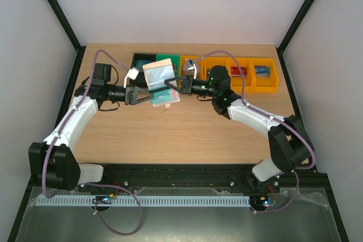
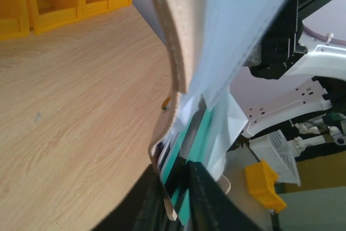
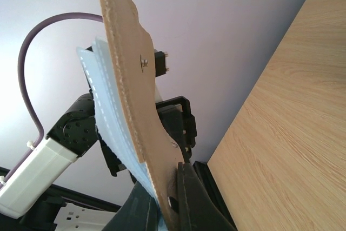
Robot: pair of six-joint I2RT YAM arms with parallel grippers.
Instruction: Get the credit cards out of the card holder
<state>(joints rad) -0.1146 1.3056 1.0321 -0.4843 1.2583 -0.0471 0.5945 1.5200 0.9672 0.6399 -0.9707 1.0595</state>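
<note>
The card holder (image 1: 160,79) hung open in the air above the table (image 1: 170,134), just above the middle of the top view, stretched between the two arms and not touching the wood. The left gripper (image 1: 148,97) met its lower left corner and the right gripper (image 1: 181,85) met its right edge. In the left wrist view the holder ran from the top of the frame down to the bottom centre, with its tan cover (image 2: 168,36) curving on the left and its pale see-through sleeves (image 2: 243,25) on the right. A teal card (image 2: 186,183) sat low in the sleeves, its edge running down between the dark fingers (image 2: 208,201), and the jaws stood narrow, closed on that lower edge of the holder. In the right wrist view the tan cover rose from the bottom centre to the top, a small metal snap (image 3: 143,62) on it. The pale sleeves fanned out behind it to the left, and the jaws were shut on the cover's lower end. The left arm (image 3: 51,158) showed at the lower left of that view. Along the far edge of the table stood a black bin (image 1: 142,59), a green bin (image 1: 168,59) and a row of orange bins (image 1: 267,81). One orange bin held a small red item (image 1: 238,71) and another a blue item (image 1: 262,71), both too small to make out.
</note>
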